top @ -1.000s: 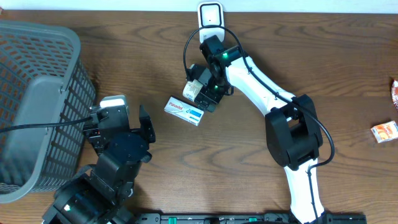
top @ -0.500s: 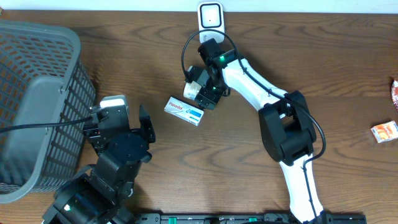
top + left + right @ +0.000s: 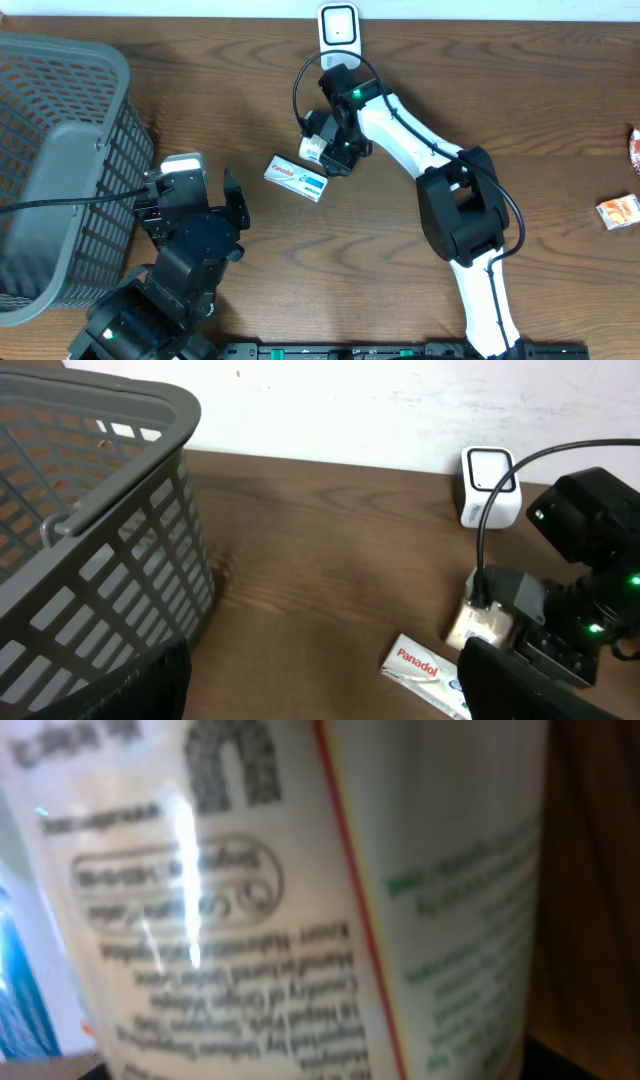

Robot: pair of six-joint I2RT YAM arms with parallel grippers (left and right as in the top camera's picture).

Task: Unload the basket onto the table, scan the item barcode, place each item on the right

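The right gripper (image 3: 326,153) is the arm on the job. It is at a small white packet (image 3: 311,149), which lies between its fingers. The left gripper (image 3: 330,700) hangs well apart from the packet, its fingers spread wide with nothing between them. In the right wrist view the packet (image 3: 250,920) fills the frame and hides the fingers, so it cannot be told whether they are clamped on it, only touching it, or spread around it. From the left wrist it is hard to confirm how it sits relative to the table (image 3: 200,90), whether its long axis is roughly upright or roughly level. A dark printed block near the top of the right wrist view may be the barcode, but it is too blurred to say. The white scanner (image 3: 338,26) lies beyond the fingertips, near the far edge of the table. The coming move therefore likely turns on turning the packet's printed face toward that scanner. A Panadol box (image 3: 298,178) lies flat just beside the fingers on the near side and could be nudged.
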